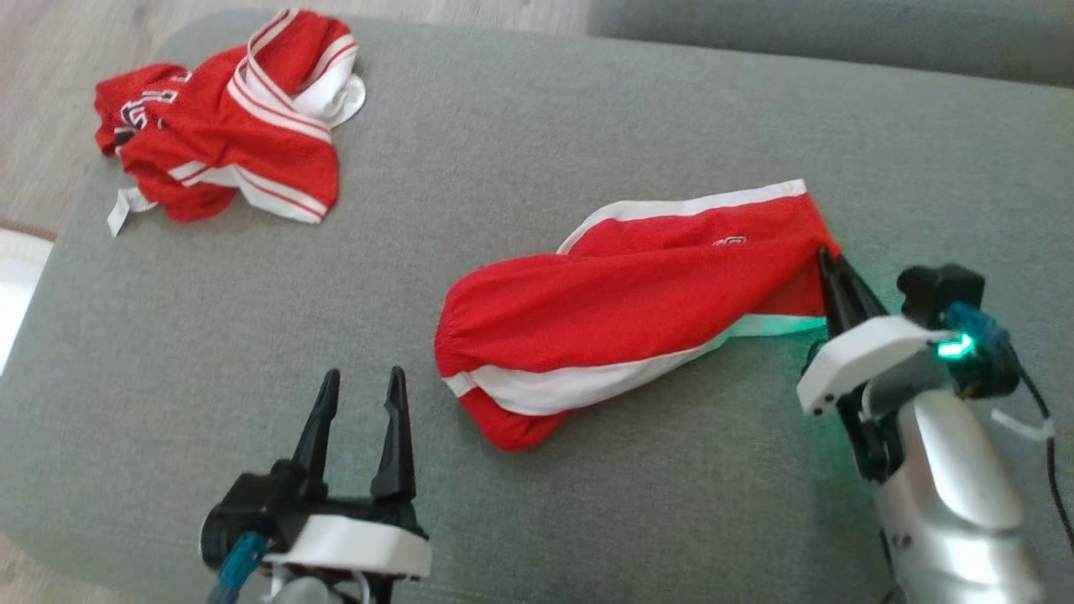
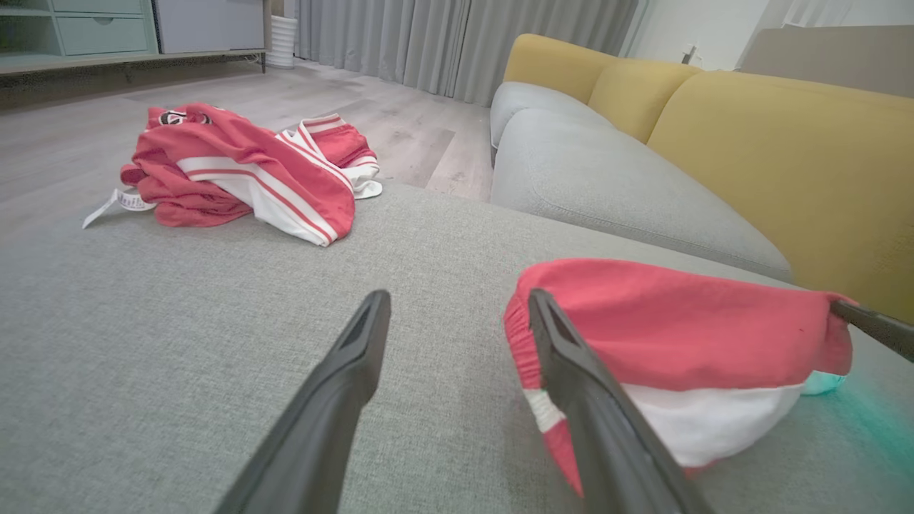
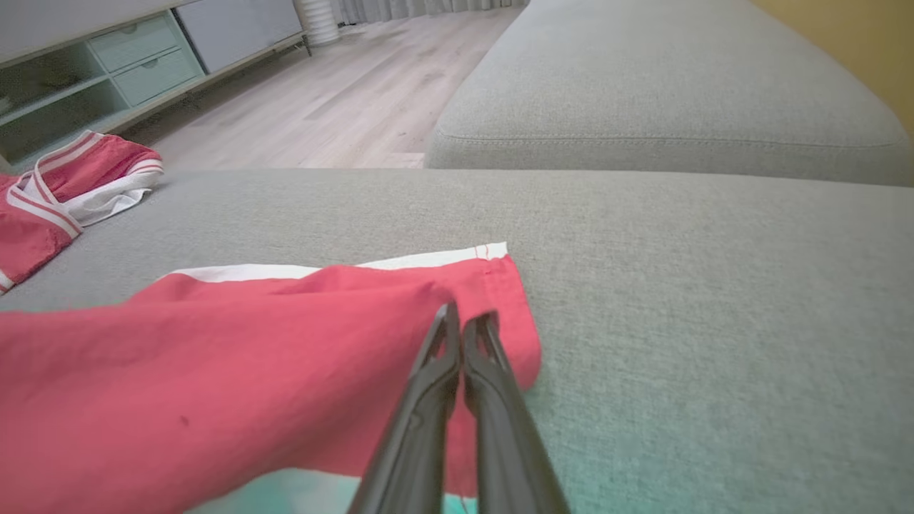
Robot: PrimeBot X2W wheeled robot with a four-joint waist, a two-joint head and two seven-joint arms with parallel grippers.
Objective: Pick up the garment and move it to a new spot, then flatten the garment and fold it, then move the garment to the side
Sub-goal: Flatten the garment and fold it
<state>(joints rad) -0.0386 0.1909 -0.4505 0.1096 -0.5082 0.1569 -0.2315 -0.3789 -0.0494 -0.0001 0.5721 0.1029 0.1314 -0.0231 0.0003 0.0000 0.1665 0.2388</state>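
- Red cloth with white side stripes: the garment (image 1: 621, 310) lies stretched across the middle of the grey cushion (image 1: 503, 520). In my head view it runs from lower left up toward the right.
- Its gathered, elastic end lies nearest my left side. The hemmed end with the white edge lies toward my right.
- My right gripper (image 1: 826, 258) is clamped on the garment at the middle of the hemmed end, fingers pressed together.
- The cloth at that spot is pinched and drawn up a little. The rest of the garment rests on the cushion.
- Right wrist view: the two fingers meet with no gap, and their tips sit in red fabric just short of the hem edge.
- A green light (image 1: 956, 346) glows on my right wrist. Its tint falls on the white stripe and on the cushion beneath.
- My left gripper (image 1: 362, 377) stands wide open with nothing between its fingers. It sits over bare cushion just beside the gathered end.
- Left wrist view: one finger crosses in front of the elastic edge. It does not touch the cloth.
- A crumpled pile (image 1: 226, 126) of red-and-white cloth sits at the far left corner of the cushion, well apart from the garment. It has dark lettering on one fold, and a white strip trails toward the cushion's edge.
- Beyond the cushion I see a grey sofa (image 2: 607, 178) with yellow back cushions, a wood floor (image 2: 321, 93), grey curtains and a pale cabinet with drawers.
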